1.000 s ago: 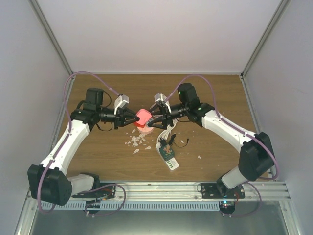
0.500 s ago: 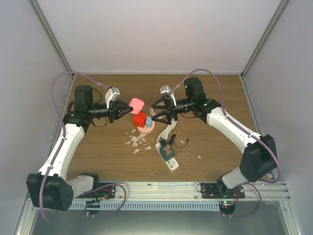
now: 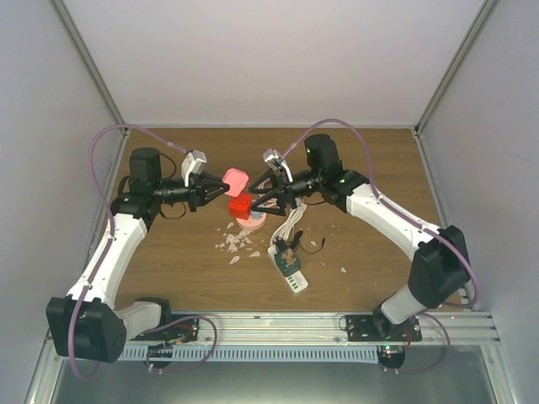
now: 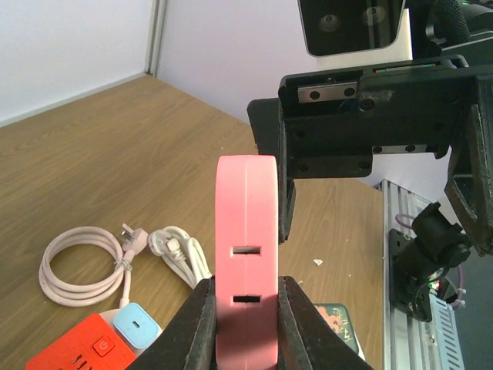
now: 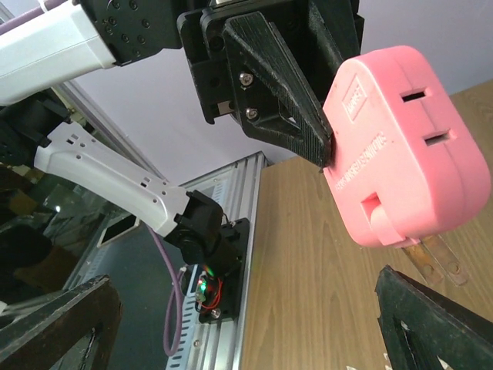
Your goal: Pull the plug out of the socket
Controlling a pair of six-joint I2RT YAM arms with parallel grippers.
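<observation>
My left gripper (image 3: 221, 187) is shut on a pink plug (image 3: 235, 179) and holds it in the air, up and left of a red socket cube (image 3: 240, 205). The cube stands on a round pink base (image 3: 253, 222). In the left wrist view the plug (image 4: 246, 231) sits between my fingers (image 4: 192, 324), with the red socket (image 4: 73, 353) and a light blue plug (image 4: 135, 324) below left. My right gripper (image 3: 255, 202) is open, right beside the red socket. In the right wrist view the plug (image 5: 400, 154) hangs free, its metal prongs showing, above my wide-open gripper (image 5: 246, 324).
A white power strip (image 3: 289, 271) with a green sticker lies on the wooden table (image 3: 168, 261) near the front. Coiled white cables (image 3: 290, 225) lie by the socket. White scraps (image 3: 236, 246) are scattered in front of it. A coiled pink cable (image 4: 77, 264) shows in the left wrist view.
My left gripper has pulled the pink plug up and left, off the red socket. My right gripper let go, opened and then shifted left toward the red socket.
</observation>
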